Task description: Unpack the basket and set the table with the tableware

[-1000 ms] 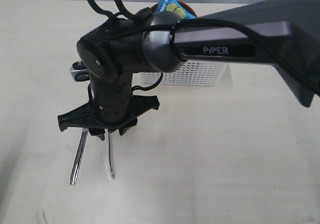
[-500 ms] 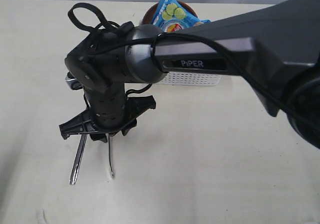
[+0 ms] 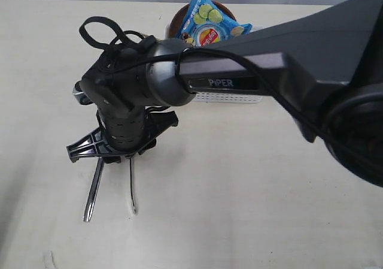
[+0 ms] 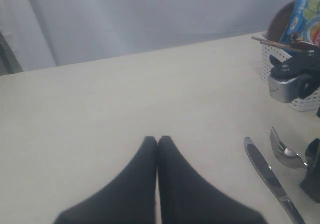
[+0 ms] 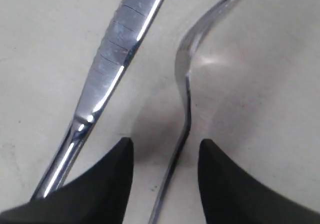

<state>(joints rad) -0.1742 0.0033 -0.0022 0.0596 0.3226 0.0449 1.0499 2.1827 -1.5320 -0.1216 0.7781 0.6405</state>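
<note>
A steel knife [image 3: 93,191] and a steel fork [image 3: 132,188] lie side by side on the table [image 3: 269,209]. My right gripper [image 3: 127,155] hangs just above their necks. In the right wrist view it [image 5: 165,151] is open, the fork's thin handle [image 5: 187,114] lies between the fingers without touching them, and the knife [image 5: 120,44] lies beside it. The white basket [image 3: 230,96] stands behind, mostly hidden by the right arm, with a brown plate [image 3: 178,18] in it. My left gripper [image 4: 157,140] is shut and empty, well above bare table, with the knife [image 4: 265,171] and fork [image 4: 285,151] off to its side.
A blue chip bag [image 3: 209,20] sticks up out of the basket [image 4: 310,102], and wooden chopsticks [image 4: 280,43] lie across its rim. The right arm's long dark link [image 3: 287,71] spans the scene above the basket.
The right arm's wrist has shifted a little to the left and away from the table's near edge. Knife and fork have stayed where they lie.
</note>
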